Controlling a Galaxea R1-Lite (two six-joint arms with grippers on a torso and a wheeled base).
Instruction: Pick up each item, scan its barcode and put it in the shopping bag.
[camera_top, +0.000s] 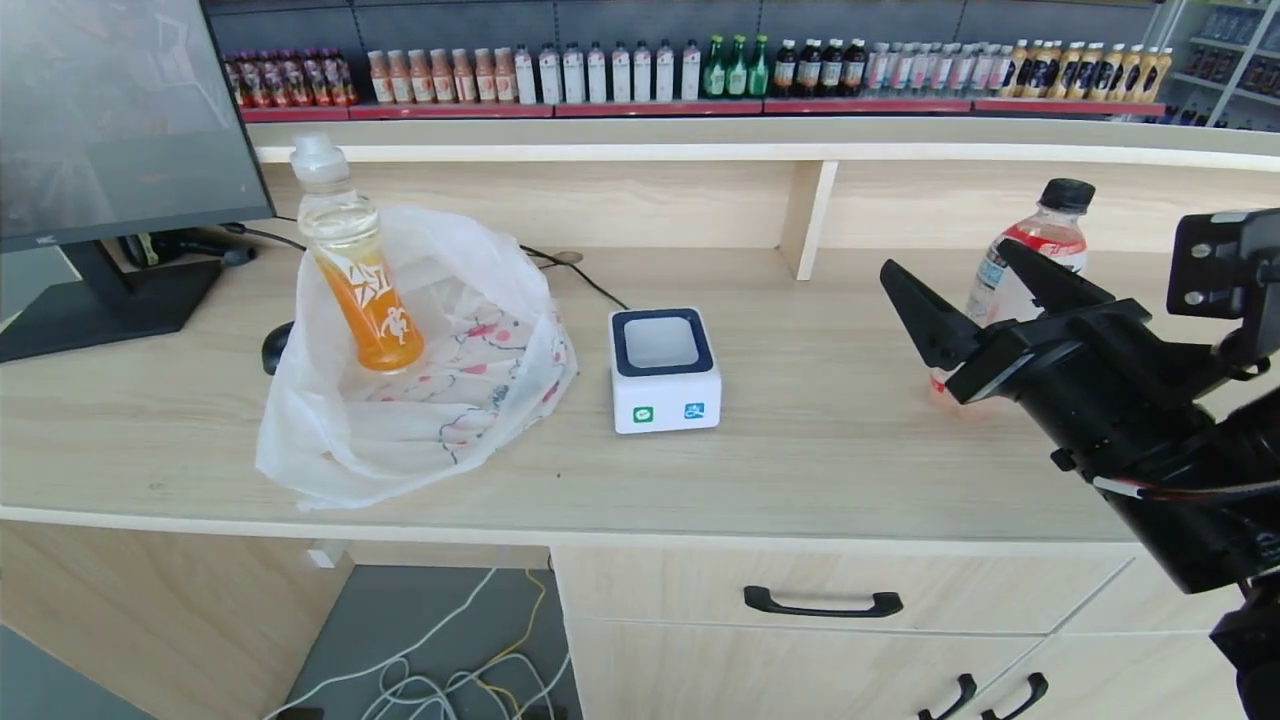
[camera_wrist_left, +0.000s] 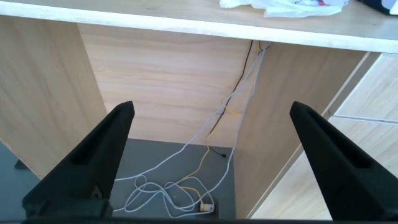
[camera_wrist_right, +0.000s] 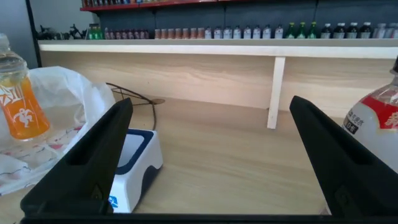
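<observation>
While the right gripper (camera_top: 943, 255) hangs wide open with nothing between its black fingers, it stands just short of the clear plastic bottle with a black cap and red-and-white label (camera_top: 1050, 228). That bottle is upright on the right part of the pale wooden counter (camera_top: 820, 470), about midway between the raised back ledge and the front edge.

- Step in hand, as I judge it: picking up this bottle.
- From the right wrist view the bottle (camera_wrist_right: 376, 115) sits off to one side of the open gap (camera_wrist_right: 211, 104), not centred. The wrist wants lining up first, so that one finger passes each side of the body.
- Best grip looks to be on the labelled middle. A bump from the nearer finger could tip the bottle, since it is tall and narrow.
- Close gently: thin plastic will likely give.

Further out, the white box scanner with a dark-framed window (camera_top: 665, 370) sits mid-counter, well apart from the bottle. Carry the label facing its window.

Beyond it the thin white plastic shopping bag (camera_top: 440, 420) lies slumped open, holding an upright orange-drink bottle with a white cap (camera_top: 360, 290). Room beside that bottle looks fair.

The left gripper (camera_wrist_left: 211, 107) is below counter level, spread open and empty.
</observation>
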